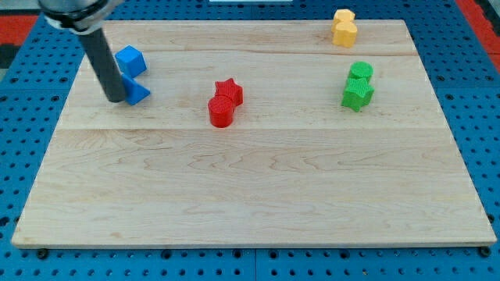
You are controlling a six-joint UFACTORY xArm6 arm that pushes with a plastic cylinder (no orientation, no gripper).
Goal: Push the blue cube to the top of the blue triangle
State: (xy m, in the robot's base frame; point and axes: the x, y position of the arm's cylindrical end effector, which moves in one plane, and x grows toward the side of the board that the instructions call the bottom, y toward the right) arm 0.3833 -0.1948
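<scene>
Already the small blue plastic cube (130,59) sits just above the blue plastic triangle (137,91); my tip (114,99), a bare rod without jaws, touches the triangle's left and risks nudging it away

The table (258,187) is pale, light-brown wood with fine grain lines, lying on a bright blue base (23,140) dotted with dark holes. The cube (130,59) and the triangle (137,92) are both blue. 2 blocks are red: a star (230,91) and a cylinder (221,111). 2 blocks (358,84) are green and 2 blocks (344,27) are yellow. The rod (104,66) is dark grey, almost black.
</scene>
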